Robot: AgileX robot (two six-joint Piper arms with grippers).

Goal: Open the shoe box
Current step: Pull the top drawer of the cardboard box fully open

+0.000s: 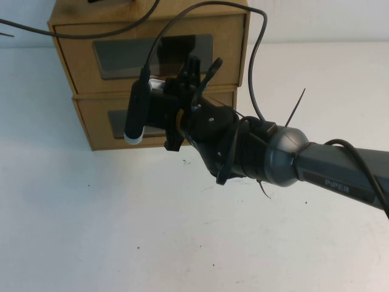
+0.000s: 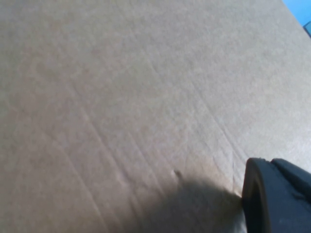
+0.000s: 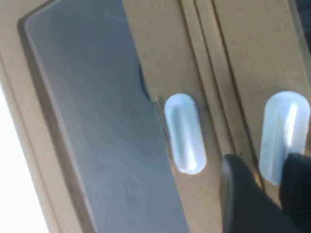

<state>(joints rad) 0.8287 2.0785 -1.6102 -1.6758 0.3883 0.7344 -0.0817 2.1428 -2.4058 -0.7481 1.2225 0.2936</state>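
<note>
- A white surface [image 1: 121,231] fills most of the high view, bare and lightly speckled, meeting a pale wall [image 1: 316,18] behind the boxes.
- Two brown cardboard boxes stand stacked at the far edge of the surface: the upper shoe box [image 1: 76,39] sits squarely on the lower shoe box [image 1: 94,125].
- Both boxes face the robot. Each front carries a grey window [image 1: 118,58], and both fronts look closed.
- The right arm [image 1: 340,173] reaches in low over the surface towards the box fronts, with a black cable [image 1: 258,61] looping above it.
- The right claw [image 1: 200,76] is against the fronts, about where the upper box meets the lower one.
- Seen from the right wrist, its fingertips are dark, and two pale tabs show on the box fronts. One lies just beside the window and the cardboard edge strips run between them; nothing is visibly clamped.
- The left claw [image 2: 277,196] shows only as a dark edge close over a plain cardboard panel [image 2: 121,107]. Whether it is open or closed cannot be told.
- A sliver of blue [image 2: 301,9] shows past the panel's corner.
</note>
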